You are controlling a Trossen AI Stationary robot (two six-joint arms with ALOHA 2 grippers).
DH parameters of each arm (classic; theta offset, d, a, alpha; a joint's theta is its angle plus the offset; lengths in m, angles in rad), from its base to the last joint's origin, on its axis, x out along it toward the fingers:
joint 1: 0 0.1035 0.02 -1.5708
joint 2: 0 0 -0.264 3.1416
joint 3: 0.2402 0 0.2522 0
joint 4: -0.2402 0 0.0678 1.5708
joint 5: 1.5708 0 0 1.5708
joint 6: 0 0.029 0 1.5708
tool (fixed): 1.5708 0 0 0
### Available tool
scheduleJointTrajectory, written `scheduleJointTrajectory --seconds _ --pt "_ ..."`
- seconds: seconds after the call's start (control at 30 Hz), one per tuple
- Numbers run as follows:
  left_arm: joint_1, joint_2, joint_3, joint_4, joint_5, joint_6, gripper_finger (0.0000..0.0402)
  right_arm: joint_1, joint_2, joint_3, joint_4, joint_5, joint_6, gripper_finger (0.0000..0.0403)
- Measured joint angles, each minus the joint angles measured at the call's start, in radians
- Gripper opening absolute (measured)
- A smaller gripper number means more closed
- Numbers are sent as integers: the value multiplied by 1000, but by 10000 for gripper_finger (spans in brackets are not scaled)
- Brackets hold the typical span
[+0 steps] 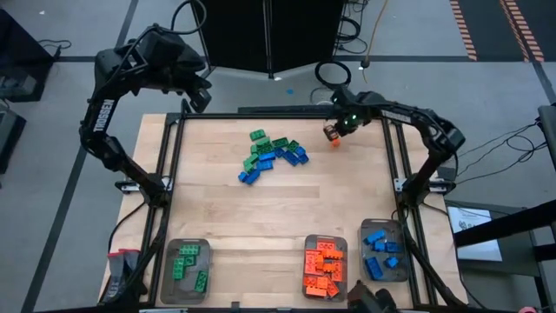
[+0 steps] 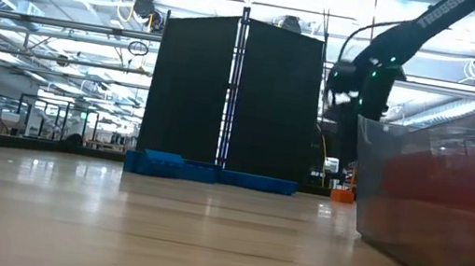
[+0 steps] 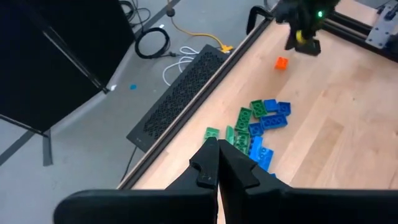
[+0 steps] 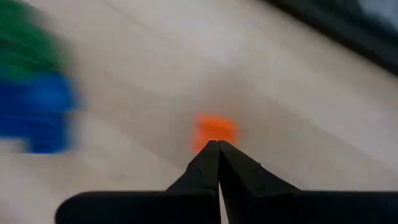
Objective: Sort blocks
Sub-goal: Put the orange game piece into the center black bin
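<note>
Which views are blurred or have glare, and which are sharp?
Right wrist view: soft; orange block and blue blocks smeared. Low view: bright ceiling glare, near tray hazy. High view: even light, pile sharp. Left wrist view: sharp.

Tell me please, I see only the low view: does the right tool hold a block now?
Observer: No. The right tool is shut on nothing; one orange block lies on the table just beyond its tips.
Operator: Which blocks are not sorted yet?
Observer: Besides that one, a pile of green and blue blocks near the table's middle.
Operator: And the left tool?
Observer: The left tool is shut, raised near the far left corner.
</note>
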Motion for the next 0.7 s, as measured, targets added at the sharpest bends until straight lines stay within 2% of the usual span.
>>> scheduleJointTrajectory --seconds 0.07,0.13,0.27,0.47,0.63,0.7 --pt "0 -1 0 0 1 0 0 -34 -40 2 43 -68 -17 0" --pt "0 -3 0 0 1 0 0 -71 -68 2 21 -47 -58 0" --pt "-4 -5 0 0 1 1 0 -141 -63 -1 -131 -13 -139 0" --pt "-4 -4 0 0 1 -4 0 -140 -10 -1 -91 -27 -183 0" --pt "-4 -4 0 0 1 -8 0 -136 57 -1 -77 -82 -178 0" --pt "-4 -4 0 -1 2 -20 0 -134 78 -1 -76 -153 -173 0"
